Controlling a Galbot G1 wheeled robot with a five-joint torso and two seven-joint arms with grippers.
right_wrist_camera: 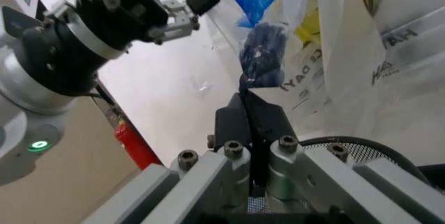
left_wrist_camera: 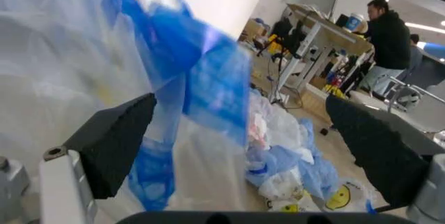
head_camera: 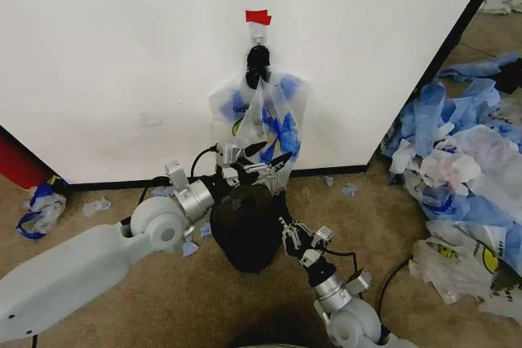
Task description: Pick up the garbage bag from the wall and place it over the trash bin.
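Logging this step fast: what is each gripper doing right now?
Left gripper: open, at the hanging garbage bag, not clamped on it.
Right gripper: shut on the trash bin rim.

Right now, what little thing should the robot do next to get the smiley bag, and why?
Probably ease the left gripper forward and close it on the garbage bag. Its fingers are open at the bag's lower part, with blue plastic between them, but nothing is pinched yet. The bag hangs from the clip on the wall, above the trash bin. The right gripper is shut at the bin.
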